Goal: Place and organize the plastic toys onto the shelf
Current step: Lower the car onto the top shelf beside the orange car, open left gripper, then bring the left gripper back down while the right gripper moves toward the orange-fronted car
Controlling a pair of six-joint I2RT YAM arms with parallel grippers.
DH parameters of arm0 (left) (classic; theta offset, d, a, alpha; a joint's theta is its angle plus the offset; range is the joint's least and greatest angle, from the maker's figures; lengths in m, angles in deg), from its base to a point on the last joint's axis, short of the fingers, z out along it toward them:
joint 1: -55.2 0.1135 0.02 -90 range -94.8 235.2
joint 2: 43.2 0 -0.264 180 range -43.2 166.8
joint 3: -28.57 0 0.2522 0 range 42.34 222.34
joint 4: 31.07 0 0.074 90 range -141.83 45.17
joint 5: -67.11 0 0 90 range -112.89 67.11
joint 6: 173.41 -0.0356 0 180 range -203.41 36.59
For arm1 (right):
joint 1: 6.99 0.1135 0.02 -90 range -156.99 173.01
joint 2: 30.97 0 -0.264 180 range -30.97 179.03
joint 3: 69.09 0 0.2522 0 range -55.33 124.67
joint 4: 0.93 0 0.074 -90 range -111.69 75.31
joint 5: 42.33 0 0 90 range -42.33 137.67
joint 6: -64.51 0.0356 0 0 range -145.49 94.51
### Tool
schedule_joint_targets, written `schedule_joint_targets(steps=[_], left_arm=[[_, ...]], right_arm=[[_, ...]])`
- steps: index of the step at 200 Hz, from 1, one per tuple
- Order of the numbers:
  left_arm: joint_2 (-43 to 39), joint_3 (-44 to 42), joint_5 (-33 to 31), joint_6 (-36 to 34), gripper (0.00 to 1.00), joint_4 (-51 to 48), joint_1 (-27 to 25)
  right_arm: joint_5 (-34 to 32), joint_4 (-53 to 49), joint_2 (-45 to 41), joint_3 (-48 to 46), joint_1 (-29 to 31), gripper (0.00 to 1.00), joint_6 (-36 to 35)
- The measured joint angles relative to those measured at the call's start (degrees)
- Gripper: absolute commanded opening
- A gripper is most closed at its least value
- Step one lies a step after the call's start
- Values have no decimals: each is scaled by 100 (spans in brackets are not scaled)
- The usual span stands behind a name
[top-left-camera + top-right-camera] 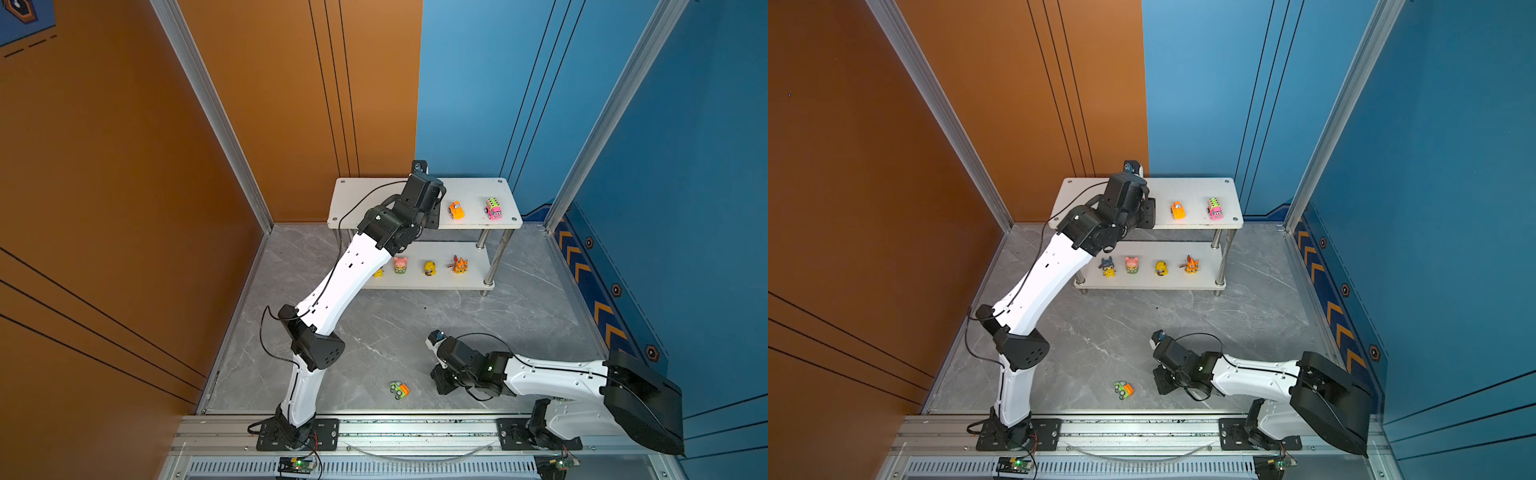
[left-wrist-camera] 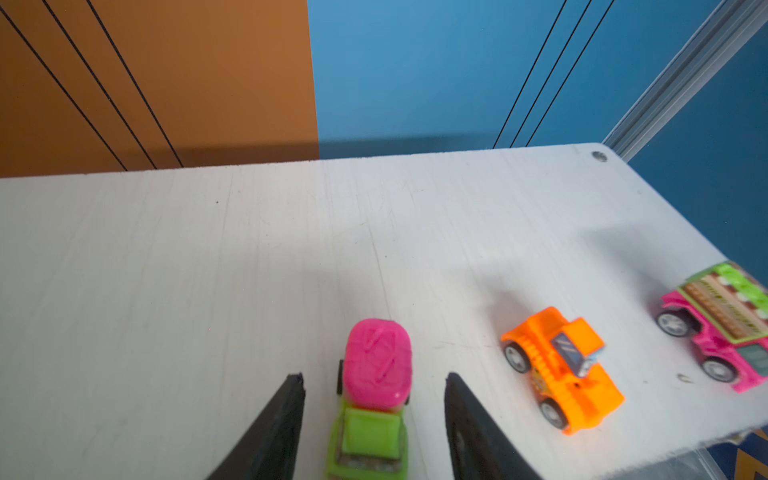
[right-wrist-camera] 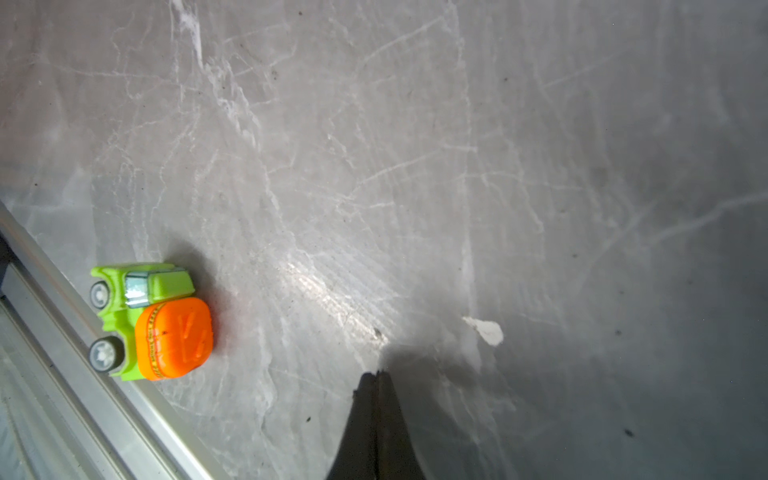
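Left hand [image 2: 374,376] spread, fingers clear on both sides of green-and-pink car [image 2: 368,432] standing on the top board of shelf [image 1: 361,195], which sits mid-frame in both top views. Orange car [image 1: 456,210] and pink car [image 1: 493,208] stand right of it, near the front edge; the board's left half is bare. Four animal figurines [image 1: 1161,268] line the lower board. Right hand [image 3: 376,374] pressed together, holding nothing, low over open desk [image 1: 374,332]. Green-and-orange car [image 1: 400,390] lower centre, close to front rail [image 1: 415,428].
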Motion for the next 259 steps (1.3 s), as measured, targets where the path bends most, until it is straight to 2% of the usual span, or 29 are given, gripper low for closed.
schedule_joint_targets(steps=[12, 34, 56, 72, 93, 119, 142, 163, 185, 222, 259], left_arm=[[-31, 118, -127, -55, 62, 2, -160], [-313, 85, -461, -236, 63, 0, -520], [-1198, -748, -931, -387, 63, 57, -933], [-2205, -1919, -1305, -404, 62, 249, -1255], [-3700, -3818, -1753, -291, 54, 610, -1591], [-5241, -6194, -2177, 313, 47, 782, -1869], [-6033, -8028, -2232, 1143, 40, 778, -2157], [-6188, -9226, -2098, 1840, 36, 754, -2277], [-6153, -9857, -1928, 2374, 34, 715, -2299], [-6404, -10166, -1694, 2782, 35, 772, -2033], [-7243, -10544, -1370, 2889, 35, 789, -1432]], right_arm=[[-13, -37, -155, 2, 15, 0, 0], [-155, -238, -525, 2, 107, 0, 4], [-455, -629, -811, 101, 367, 2, 22], [-774, -957, -813, 286, 741, 2, 37], [-1045, -1156, -627, 522, 1292, 2, 98], [-1211, -1204, -70, 772, 1801, 3, 173], [-1185, -1152, 501, 970, 1985, 0, 190], [-1084, -1069, 988, 1196, 2035, 0, 186], [-981, -957, 1410, 1482, 2031, 0, 162], [-682, -544, 2000, 1930, 1794, 0, 74], [-332, -42, 2586, 2420, 634, 0, -203]])
